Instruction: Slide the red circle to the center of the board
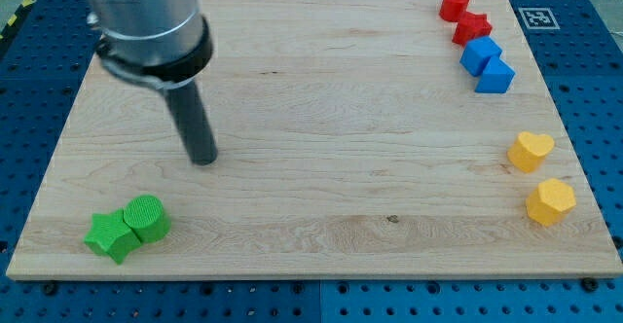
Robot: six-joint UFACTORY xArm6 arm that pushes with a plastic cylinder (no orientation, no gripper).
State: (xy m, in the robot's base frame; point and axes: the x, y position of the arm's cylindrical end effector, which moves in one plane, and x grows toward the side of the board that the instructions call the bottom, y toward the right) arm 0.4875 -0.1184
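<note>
**Red circle sits at the top right corner, my tip far off on the left**

Red circle [454, 4] rests at the view's top right corner of the wooden board [321, 99], close to the board's top edge. Just below and right of it, touching or nearly so, is a red star-like block [472, 27].

From my seat the arm comes in from the view's top left: a grey cylinder with a black collar, and the dark rod dropping from it with a slight lean toward the view's right. There is no hand on this rig to open or close, only the rod, and it holds nothing. My tip [203, 159] stands on the board's left half, touching no block, well apart from the red circle.

Below my tip, near the bottom left corner, a green star-like block [109, 234] and a green round block [147, 216] press together. Down the right side, two blue blocks [480, 54] [495, 75] sit against each other under the red pair, then a yellow heart-like block [531, 151] and a yellow hexagon-like block [551, 201] near the right edge, slightly apart.

Blue pegboard tabletop [29, 89] surrounds the board. Bare wood runs across the board's middle, between my tip and the right-hand column
</note>
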